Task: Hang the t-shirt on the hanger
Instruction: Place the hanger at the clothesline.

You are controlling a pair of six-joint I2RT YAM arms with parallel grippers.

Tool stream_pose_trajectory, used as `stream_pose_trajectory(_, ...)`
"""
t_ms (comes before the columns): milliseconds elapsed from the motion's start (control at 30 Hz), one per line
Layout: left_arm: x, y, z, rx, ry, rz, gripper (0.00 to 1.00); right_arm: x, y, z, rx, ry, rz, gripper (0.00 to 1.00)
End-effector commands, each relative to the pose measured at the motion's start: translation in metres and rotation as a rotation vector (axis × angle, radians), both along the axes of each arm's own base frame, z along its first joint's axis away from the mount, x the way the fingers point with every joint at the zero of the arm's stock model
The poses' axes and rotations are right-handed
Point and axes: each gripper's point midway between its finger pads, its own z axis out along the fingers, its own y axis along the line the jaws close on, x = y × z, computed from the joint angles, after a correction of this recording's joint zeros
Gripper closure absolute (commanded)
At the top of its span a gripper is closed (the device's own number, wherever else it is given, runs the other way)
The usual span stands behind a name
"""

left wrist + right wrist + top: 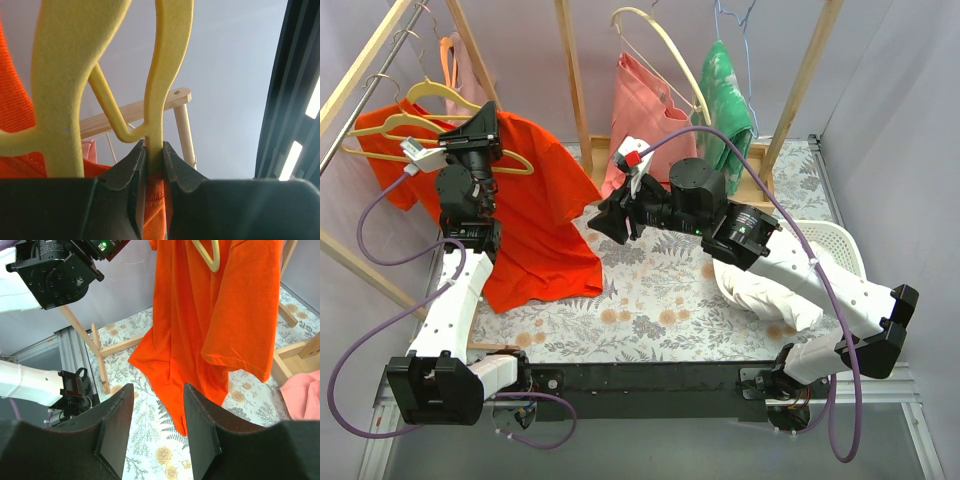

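Observation:
The red-orange t-shirt (550,220) hangs from the pale-yellow hanger (515,160) at the left of the rack, its hem reaching down to the floral table. My left gripper (478,125) is up at the shirt's neck. In the left wrist view this left gripper (153,150) is shut on the hanger (162,75), with the t-shirt's collar (152,200) pinched under it. My right gripper (605,222) hovers mid-table, right of the shirt. It stands open (157,400) with nothing between its fingers, facing the t-shirt's lower hem (200,315); the hanger (207,255) shows at the neck.
More yellow hangers (435,95) hang on the rail at far left. A salmon-pink garment (640,115) on a cream hanger (660,50) and a green garment (725,95) hang at the back. A white basket (830,250) with white cloth (760,290) stands right. Wooden rack posts (575,80) rise behind.

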Motion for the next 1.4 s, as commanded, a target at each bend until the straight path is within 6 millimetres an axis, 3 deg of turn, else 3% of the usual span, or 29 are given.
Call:
stream_pose_trajectory(0, -0.022, 0.008, 0.047, -0.423, -0.183, -0.178, 1.0, -0.004, 0.0, 0.025, 0.054, -0.02, 0.014, 0.48)
stream_pose_trajectory(1367, -0.025, 0.028, 0.021, -0.648, -0.206, -0.169, 1.0, -0.008, 0.005, 0.015, 0.027, 0.006, 0.031, 0.5)
